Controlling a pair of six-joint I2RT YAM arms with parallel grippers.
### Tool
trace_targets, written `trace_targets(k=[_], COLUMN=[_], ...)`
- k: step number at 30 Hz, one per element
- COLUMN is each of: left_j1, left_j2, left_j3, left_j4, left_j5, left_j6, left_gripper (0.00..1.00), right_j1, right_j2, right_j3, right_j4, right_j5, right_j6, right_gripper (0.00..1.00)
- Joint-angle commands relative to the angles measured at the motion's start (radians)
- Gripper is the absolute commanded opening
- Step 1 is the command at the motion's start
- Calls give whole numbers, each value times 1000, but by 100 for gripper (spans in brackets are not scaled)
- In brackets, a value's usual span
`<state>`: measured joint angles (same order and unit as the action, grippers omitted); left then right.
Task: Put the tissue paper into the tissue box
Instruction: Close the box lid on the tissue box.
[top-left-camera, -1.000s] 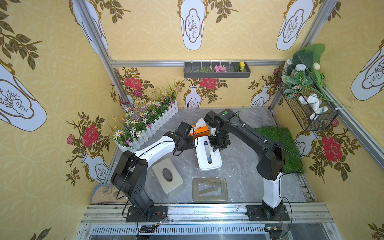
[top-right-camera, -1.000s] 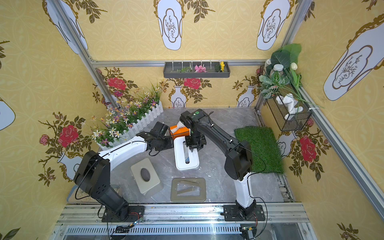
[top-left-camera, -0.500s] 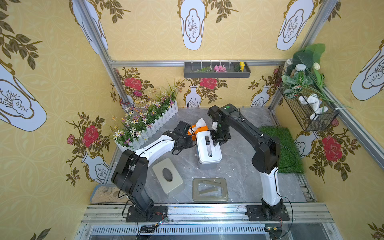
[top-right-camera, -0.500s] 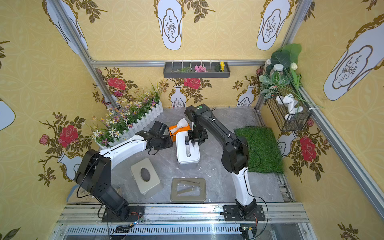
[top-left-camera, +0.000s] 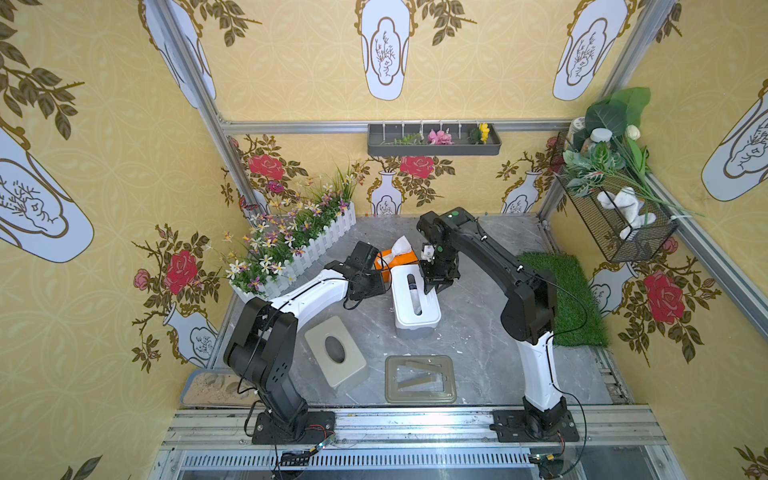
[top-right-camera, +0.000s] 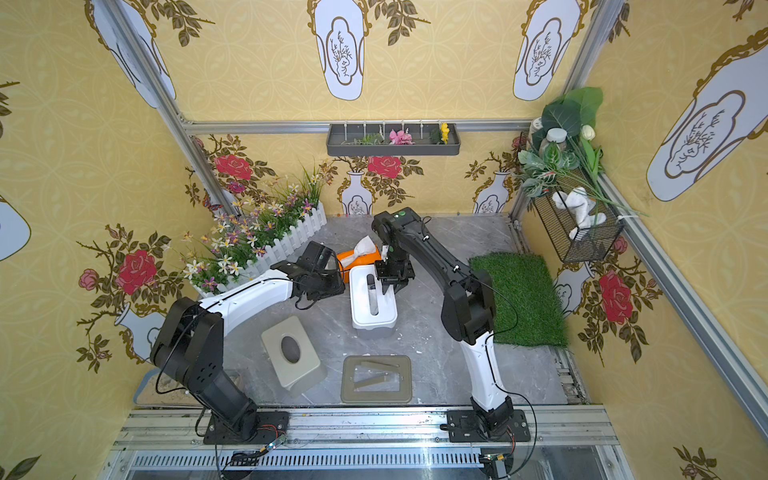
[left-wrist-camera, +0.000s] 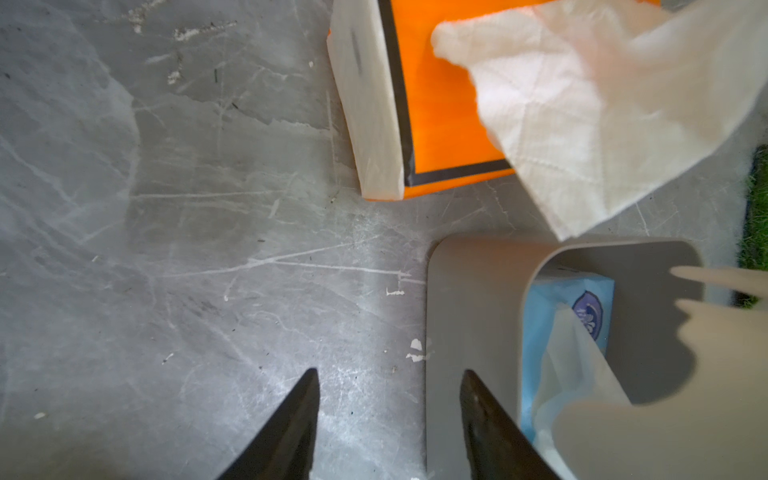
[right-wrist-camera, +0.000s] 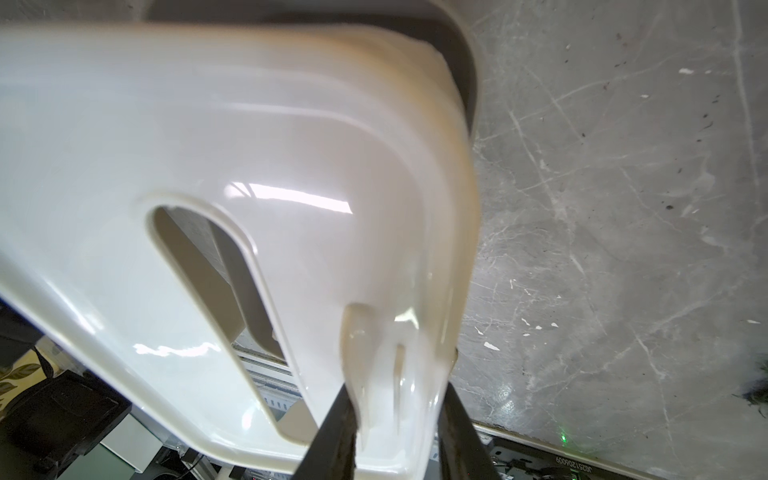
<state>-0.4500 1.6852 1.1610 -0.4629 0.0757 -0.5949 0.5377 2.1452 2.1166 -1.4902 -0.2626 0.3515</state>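
While your right hand (right-wrist-camera: 397, 390) is clamped on the edge of the white lid (right-wrist-camera: 208, 124) above the grey tissue box (left-wrist-camera: 469, 311), your left hand (left-wrist-camera: 388, 374) hangs empty, fingers (left-wrist-camera: 291, 428) apart, over the desk (left-wrist-camera: 166, 249) beside it. The blue tissue pack (left-wrist-camera: 540, 316) lies inside the box.

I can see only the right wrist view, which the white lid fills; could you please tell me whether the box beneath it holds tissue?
Observer: Yes; beneath the white lid, a blue tissue pack lies inside the grey box.
Operator: Thanks. What is the left gripper doing?
Observer: The left gripper is open and empty, above the table beside that box.
Operator: Is other tissue nearby?
Observer: An orange tissue pack lies past the box's far end.
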Motion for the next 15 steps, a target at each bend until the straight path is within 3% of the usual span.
trace_targets(k=[1,15], left_j1=[2,2], left_j2=[13,43], left_j3=[-3,17], left_j4=[12,13], left_j5=[5,20], left_j6=[6,7], left_gripper=[57,57], right_j1=[-2,-49], right_j2=[-5,-10], right_j3=[12,-3], right_j4=[-40,-35], right_j5=[6,14], right_j6=[-10,-20], right_gripper=[14,14])
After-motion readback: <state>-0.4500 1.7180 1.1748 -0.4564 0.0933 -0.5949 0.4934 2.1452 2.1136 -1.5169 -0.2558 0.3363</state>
